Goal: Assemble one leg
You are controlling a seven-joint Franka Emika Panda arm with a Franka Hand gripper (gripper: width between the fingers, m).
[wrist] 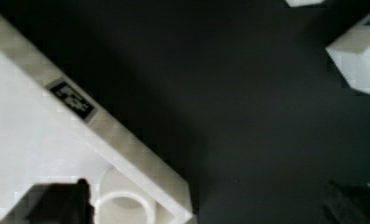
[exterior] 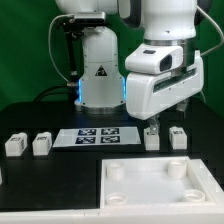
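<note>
The large flat white square panel [exterior: 150,192] with round corner sockets lies at the front of the black table [exterior: 40,185]. Above the table's far side hangs the white arm's two-finger gripper [exterior: 166,114], its dark fingers [wrist: 54,205] spread wide with nothing between them. The leg [exterior: 152,138], a small white stubby block, sits squat on the table behind the finger on the exterior view's left, a second white block [exterior: 178,137] close beside it. Which way its long axis runs I cannot tell.
</note>
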